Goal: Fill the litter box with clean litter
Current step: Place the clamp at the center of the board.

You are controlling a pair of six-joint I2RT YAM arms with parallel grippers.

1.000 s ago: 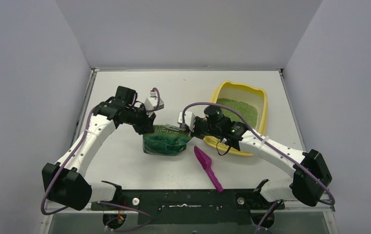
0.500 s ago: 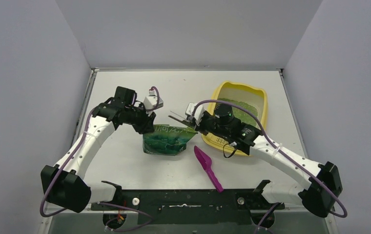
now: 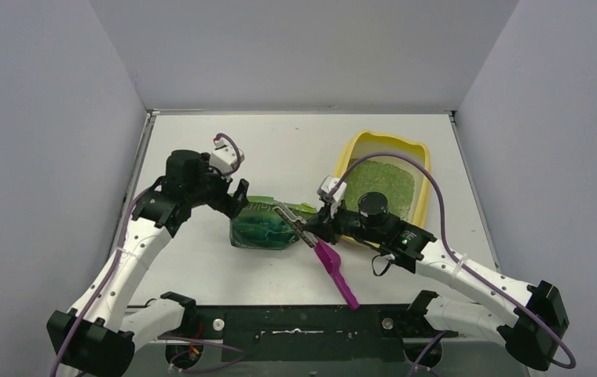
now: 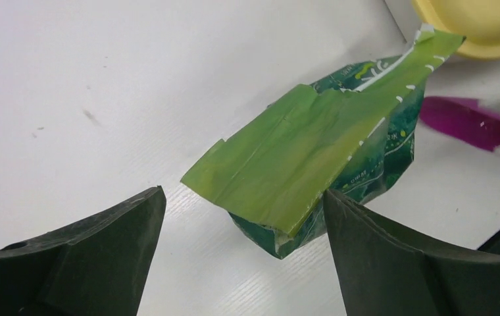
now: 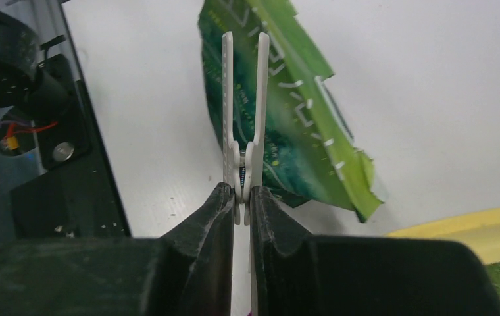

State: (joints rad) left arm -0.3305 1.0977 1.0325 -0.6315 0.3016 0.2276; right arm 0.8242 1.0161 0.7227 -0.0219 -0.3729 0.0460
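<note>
- Overhead, the litter box (image 3: 425,165) sits right of centre in the upper half of the frame. The clean litter (image 3: 382,182) covers most of its floor in a green layer.
- Same view: the green bag (image 3: 268,228) lies on the table (image 3: 201,141) at centre, just beside my left gripper (image 3: 236,196). The magenta scoop (image 3: 335,271) lies below centre, near my right gripper (image 3: 311,233).
- Left wrist view: my left jaws stand spread wide at the lower corners and hold nothing. The bag's pale flap lies beyond them, and a corner of the box shows at upper right.
- Right wrist view: my right jaws are pressed together on a white clip (image 5: 244,99), which points up-frame across the bag.
- Judgement: the filling looks largely done. What is left is probably levelling or topping up, then clipping the bag closed.
</note>
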